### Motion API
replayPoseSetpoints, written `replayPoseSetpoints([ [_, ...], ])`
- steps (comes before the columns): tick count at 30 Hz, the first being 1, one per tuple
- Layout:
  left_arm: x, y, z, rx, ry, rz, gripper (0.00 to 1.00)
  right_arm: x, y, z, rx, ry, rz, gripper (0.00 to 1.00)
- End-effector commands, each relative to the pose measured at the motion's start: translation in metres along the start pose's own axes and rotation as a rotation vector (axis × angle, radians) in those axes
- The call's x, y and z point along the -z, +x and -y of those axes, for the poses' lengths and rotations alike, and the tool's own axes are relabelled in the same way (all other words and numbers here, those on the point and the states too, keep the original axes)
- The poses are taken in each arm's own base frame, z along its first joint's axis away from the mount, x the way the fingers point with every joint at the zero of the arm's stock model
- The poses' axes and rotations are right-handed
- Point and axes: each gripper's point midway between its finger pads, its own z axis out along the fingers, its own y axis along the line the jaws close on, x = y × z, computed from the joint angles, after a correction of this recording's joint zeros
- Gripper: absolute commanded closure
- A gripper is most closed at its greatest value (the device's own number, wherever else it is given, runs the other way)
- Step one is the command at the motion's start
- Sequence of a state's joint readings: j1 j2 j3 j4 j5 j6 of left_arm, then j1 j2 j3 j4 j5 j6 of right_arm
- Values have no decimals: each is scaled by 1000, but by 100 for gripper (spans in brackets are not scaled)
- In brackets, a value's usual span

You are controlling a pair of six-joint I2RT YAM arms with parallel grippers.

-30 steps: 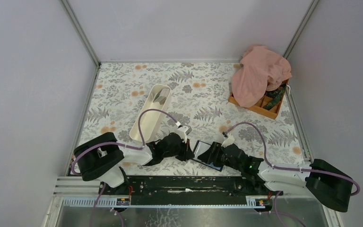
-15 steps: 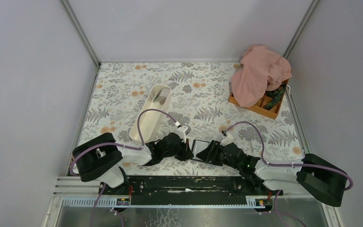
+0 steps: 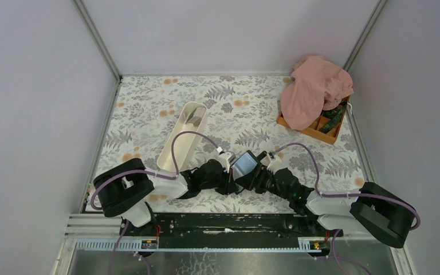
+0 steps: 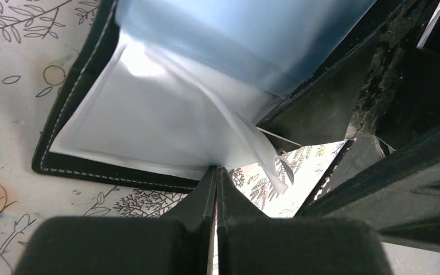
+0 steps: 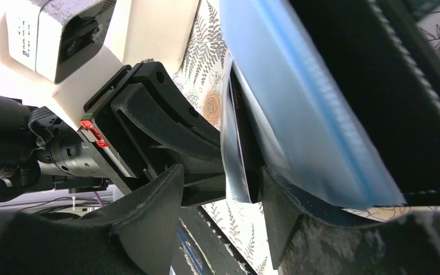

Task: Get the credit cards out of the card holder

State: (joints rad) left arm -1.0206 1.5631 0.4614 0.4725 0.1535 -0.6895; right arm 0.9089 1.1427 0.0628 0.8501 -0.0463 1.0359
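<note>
Standing tilted on edge at the lower centre of the overhead view, the card holder [image 3: 244, 165] turns its glossy bluish-grey inner face upward. The left gripper [image 3: 230, 182] meets it from the left and the right gripper [image 3: 256, 176] from the right. Their black wrists crowd it and hide its lower edge.

Up and to the left lies the white tray [image 3: 179, 150] with something grey at its far end. In the upper right an orange box [image 3: 318, 131] sits half under a pink cloth [image 3: 315, 89], well apart.

The left wrist view shows the holder splayed open, with a stitched black border and pale glossy sleeves [image 4: 149, 114] fanning out. That claw's fingers are pressed together, tips at the holder's near edge; whether they pinch a leaf cannot be told.

The right wrist view shows its fingers standing apart. A blue-tinted leaf and the black cover drop between them, the cover against the right-hand finger.

Both arms lie low over the floral table [image 3: 149, 109], forearms converging in a shallow V.
</note>
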Motion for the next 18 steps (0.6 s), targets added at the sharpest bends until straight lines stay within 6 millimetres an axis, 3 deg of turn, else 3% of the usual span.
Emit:
replayPoseSetpoints([
  [1,-3,26,-11,1,-42,-103,100,-5,-15,-46,24,-156,23,43],
  [5,-5,28,-11,10,-37,-105,100,-3,-15,-43,2,-147,29,46],
  [8,-5,29,-12,14,-39,-105,100,-2,-16,-43,-6,-149,37,55],
  [18,-8,30,-13,22,-39,-111,100,-1,-15,-43,-15,-156,32,62],
])
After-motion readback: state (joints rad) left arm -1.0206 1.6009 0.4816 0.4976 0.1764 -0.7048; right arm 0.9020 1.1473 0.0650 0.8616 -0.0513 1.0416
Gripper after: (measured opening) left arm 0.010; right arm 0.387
